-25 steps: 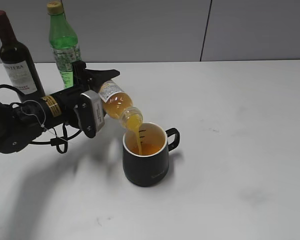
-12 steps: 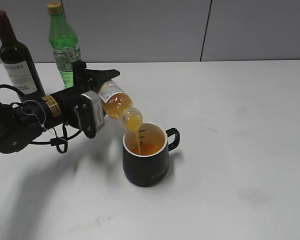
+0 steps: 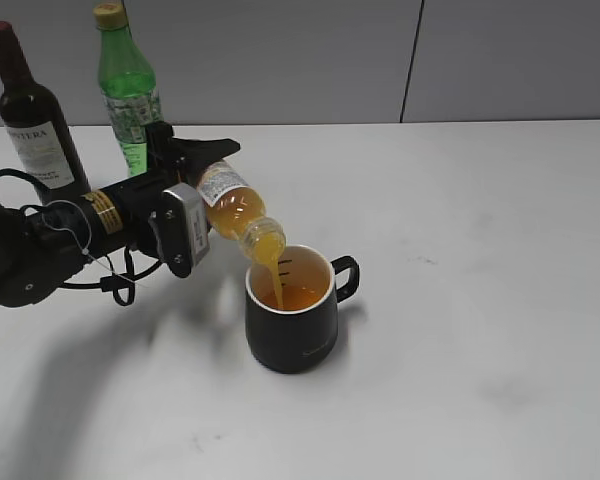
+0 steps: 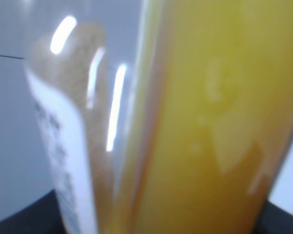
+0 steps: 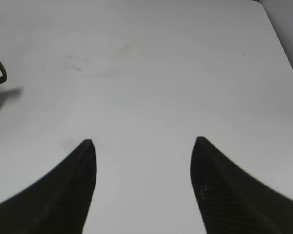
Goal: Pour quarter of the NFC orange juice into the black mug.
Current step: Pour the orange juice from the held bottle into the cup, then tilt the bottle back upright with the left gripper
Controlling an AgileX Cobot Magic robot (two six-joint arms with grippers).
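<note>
While the left gripper (image 3: 195,185) clamps the NFC orange juice (image 3: 236,208) tilted mouth-down, a stream of juice runs into the black mug (image 3: 291,309) standing on the white table (image 3: 460,300). Behind stand a wine bottle (image 3: 30,110) and a green bottle (image 3: 128,85). The right gripper (image 5: 142,146) hangs spread apart, holding nothing.

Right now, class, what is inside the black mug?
Orange juice pools inside the black mug, fed by a stream from the tilted NFC orange juice held in the left gripper. The juice and the mug's near wall hide the bottom.
</note>
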